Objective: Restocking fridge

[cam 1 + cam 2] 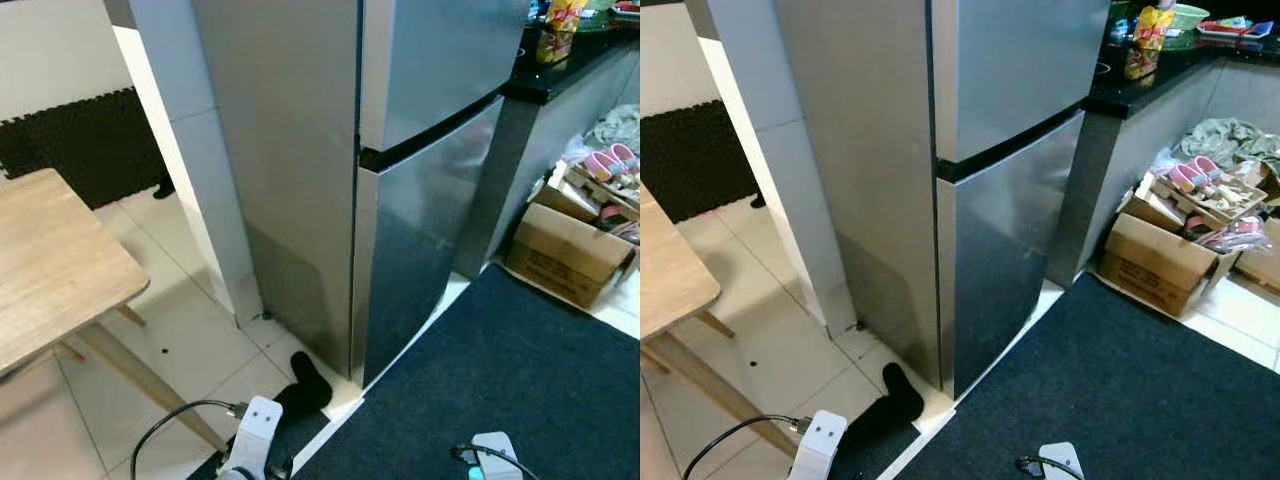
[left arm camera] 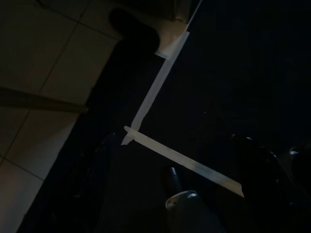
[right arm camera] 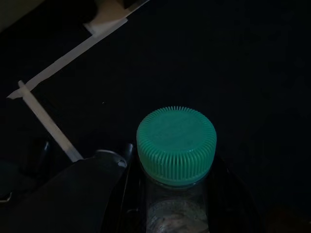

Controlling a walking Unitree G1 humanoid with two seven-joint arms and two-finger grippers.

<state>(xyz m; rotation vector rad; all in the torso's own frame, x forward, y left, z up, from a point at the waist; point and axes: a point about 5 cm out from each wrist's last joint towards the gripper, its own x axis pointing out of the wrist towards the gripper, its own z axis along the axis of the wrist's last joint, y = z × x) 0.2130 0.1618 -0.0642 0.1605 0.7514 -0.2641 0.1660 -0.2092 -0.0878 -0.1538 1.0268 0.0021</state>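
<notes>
Our right gripper (image 3: 177, 194) is clenched around a clear bottle (image 3: 176, 213) with a ribbed green cap (image 3: 176, 144), the black fingers (image 3: 124, 194) hugging its neck just below the cap; the arm hangs low at our right side over the dark mat (image 1: 500, 370). Our left gripper (image 2: 184, 204) hangs idle at our left, above the mat's pale taped edge, and it is too dark there for us to tell whether its fingers are apart or together.

The fridge (image 1: 400, 160) stands ahead of us, a silver two-door unit with both doors closed, its near corner pointing toward us. A dark sock-like object (image 1: 305, 385) lies on the tile at the foot of that corner. The wooden table (image 1: 50, 260) sits to our near left, and a cardboard box (image 1: 565, 250) rests on the floor at the far right beside the counter.

We judge the step in hand to be closing on the fridge with the bottle in hand. To do it well, we should square up to the door fronts, stop near enough to reach, and use the free left gripper to pull a door, keeping the bottle upright and our feet clear of the floor object.
</notes>
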